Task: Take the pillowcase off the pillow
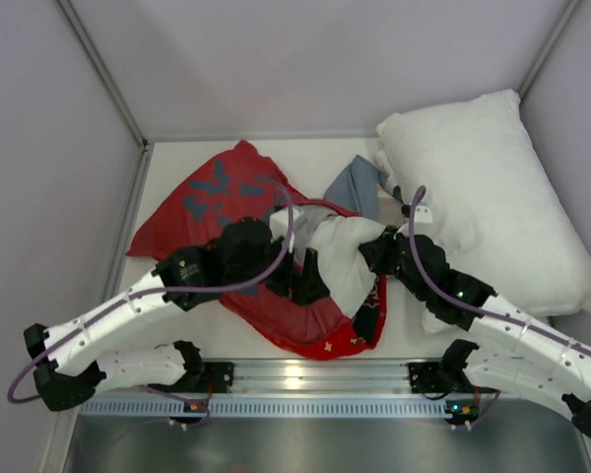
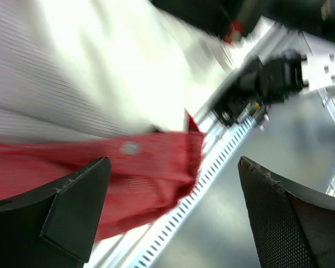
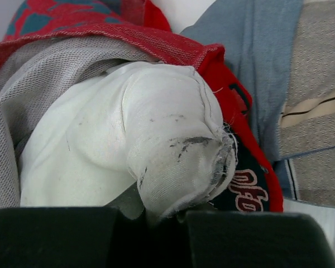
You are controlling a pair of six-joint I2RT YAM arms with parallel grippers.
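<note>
Pillowcase (image 1: 212, 202), one; pillow (image 1: 345, 261); second pillow (image 1: 492, 197)

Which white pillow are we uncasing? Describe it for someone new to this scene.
At the table's middle lies the red patterned fabric pillowcase. The rumpled white pillow bulges from its mouth, one dark-smudged corner pinched in the right gripper. The other white pillow, rear right, lies bare and smooth.

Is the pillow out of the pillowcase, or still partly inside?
Partly inside: the white end of the pillow sticks out; the red pillowcase surrounds the rest.
</note>
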